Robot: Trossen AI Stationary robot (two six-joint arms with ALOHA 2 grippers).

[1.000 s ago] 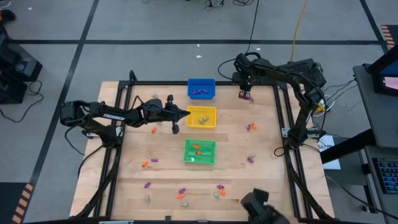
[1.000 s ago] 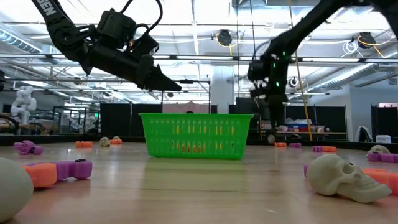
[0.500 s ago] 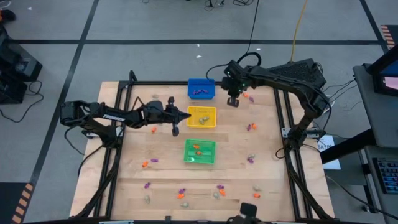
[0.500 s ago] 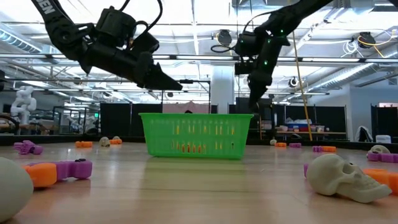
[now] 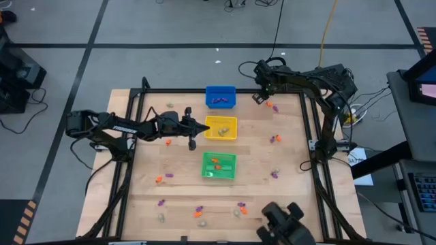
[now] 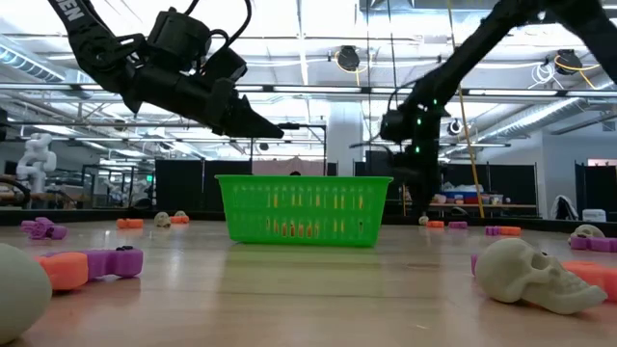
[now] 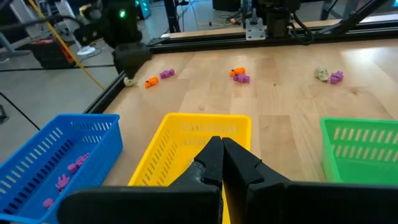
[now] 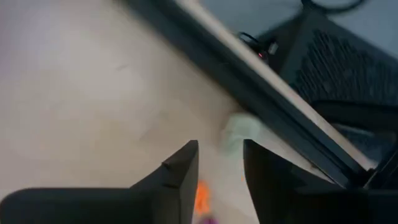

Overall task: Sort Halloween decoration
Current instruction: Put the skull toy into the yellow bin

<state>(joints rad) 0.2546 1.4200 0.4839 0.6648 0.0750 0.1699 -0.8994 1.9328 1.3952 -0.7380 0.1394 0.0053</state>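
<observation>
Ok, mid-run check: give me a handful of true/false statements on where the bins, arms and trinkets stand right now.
1. The blue bin holds purple trinkets. True.
2. The green bin sits between the blue and yellow ones. False: the yellow bin is in the middle, the green one at the end farthest from the blue.
3. The left gripper is shut, over the yellow bin's rim. True.
4. The right gripper hovers over the green bin. False: it is near the table's far right corner, beside the blue bin, fingers apart.
5. Every trinket is already binned. False: many still lie loose on the table, such as a purple one.
</observation>
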